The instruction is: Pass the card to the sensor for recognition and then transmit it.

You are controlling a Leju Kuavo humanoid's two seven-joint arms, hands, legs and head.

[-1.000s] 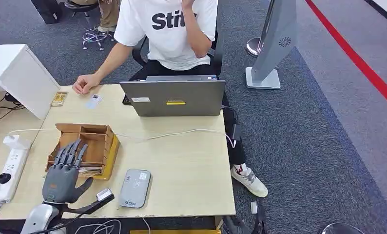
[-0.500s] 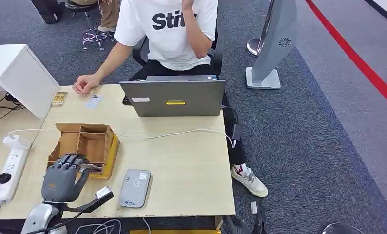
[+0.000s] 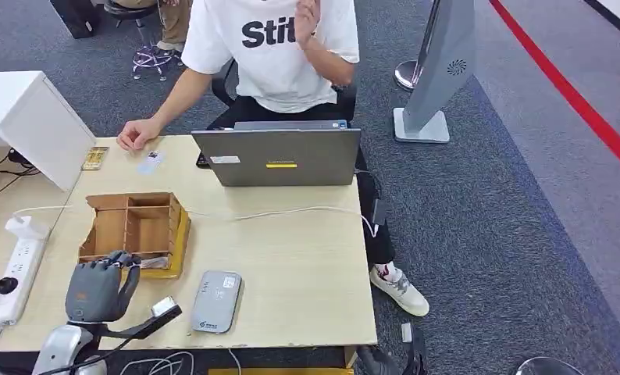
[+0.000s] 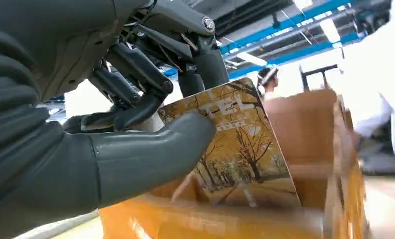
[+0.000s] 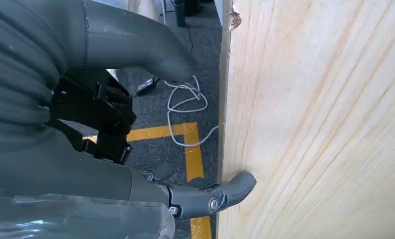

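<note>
My left hand (image 3: 96, 287) at near edge of box (image 3: 135, 229), thumb (image 4: 150, 154) and fingers (image 4: 136, 94) pinching card (image 4: 238, 149), card partly inside near compartment. Sensor (image 3: 215, 301) on table (image 3: 291, 258), just right of hand. My right hand (image 5: 86, 124) beside table edge, open and empty.

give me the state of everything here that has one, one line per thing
left hand: pinching the card between thumb and fingers
card: held, tilted, lower edge down in the wooden box
wooden box: open on top, on the table
card reader: lying flat near the table's front edge, nothing on it
laptop: lid open, facing the person
right hand: beside the table edge, holding nothing visible
</note>
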